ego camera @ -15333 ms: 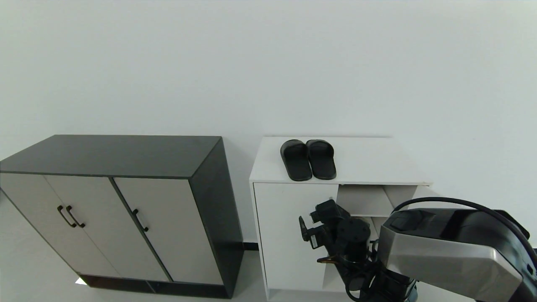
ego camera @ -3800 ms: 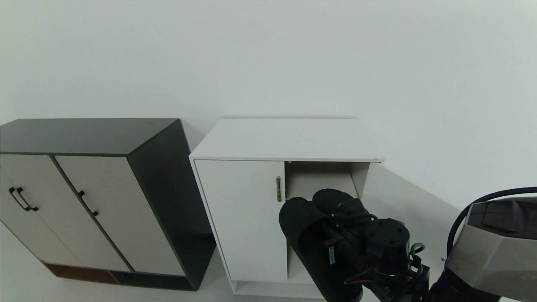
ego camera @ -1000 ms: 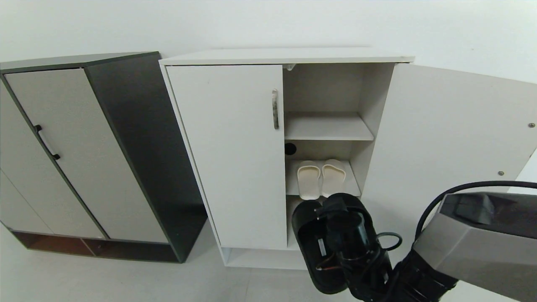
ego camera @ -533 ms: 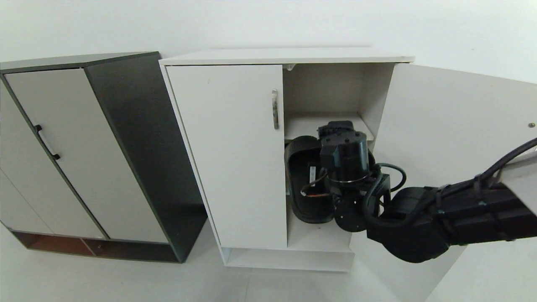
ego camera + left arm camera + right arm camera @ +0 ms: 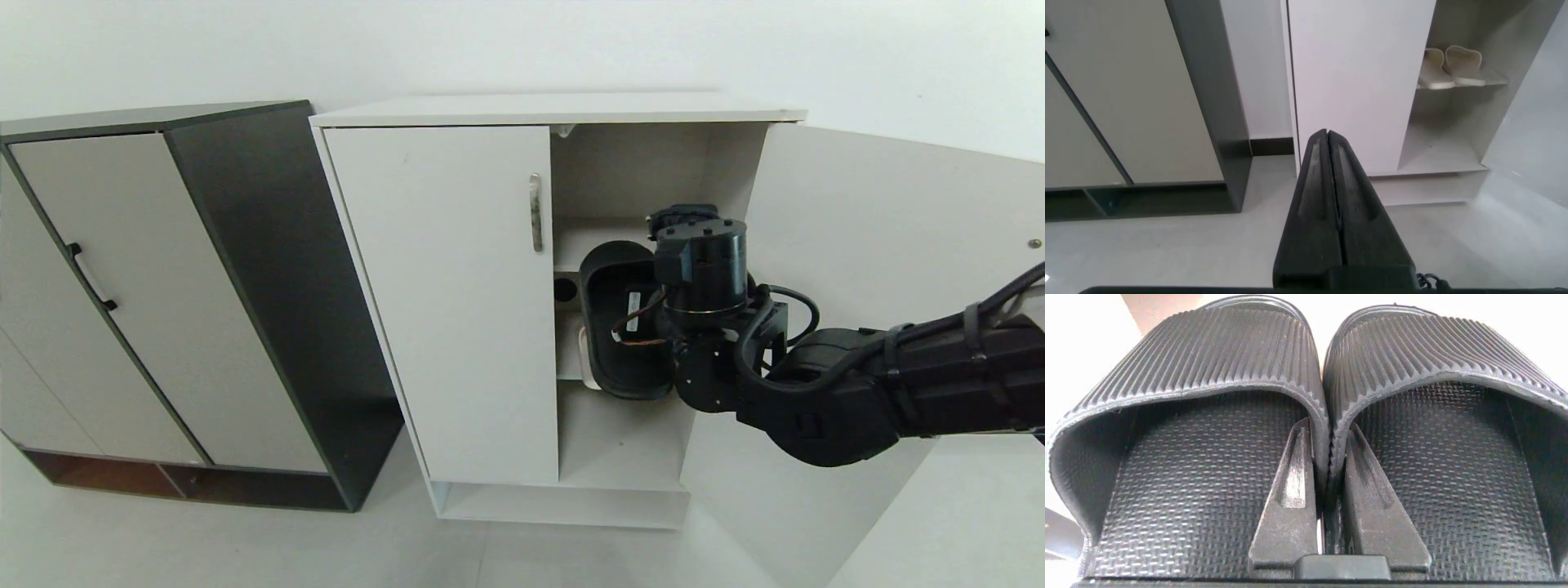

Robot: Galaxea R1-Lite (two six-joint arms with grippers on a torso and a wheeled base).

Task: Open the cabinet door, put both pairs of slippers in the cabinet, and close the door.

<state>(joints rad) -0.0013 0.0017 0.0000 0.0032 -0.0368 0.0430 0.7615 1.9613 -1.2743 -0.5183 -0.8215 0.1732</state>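
The white cabinet (image 5: 555, 109) has its right door (image 5: 857, 245) swung wide open and its left door (image 5: 449, 286) closed. My right gripper (image 5: 1327, 433) is shut on the inner edges of the pair of black slippers (image 5: 1208, 416), one finger inside each. The black slippers (image 5: 616, 359) hang in the cabinet opening, between the upper and middle shelves. A white pair of slippers (image 5: 1451, 67) lies on the middle shelf, mostly hidden behind the black pair in the head view. My left gripper (image 5: 1328, 135) is shut on nothing, well above the floor in front of the cabinet.
A dark cabinet (image 5: 245, 245) with grey doors stands right beside the white one, on its left. The bottom compartment (image 5: 620, 441) of the white cabinet holds nothing. Grey floor (image 5: 245, 547) lies in front.
My right arm has moved the black slippers from the top of the white cabinet down to the cabinet opening. The white pair is now largely covered.
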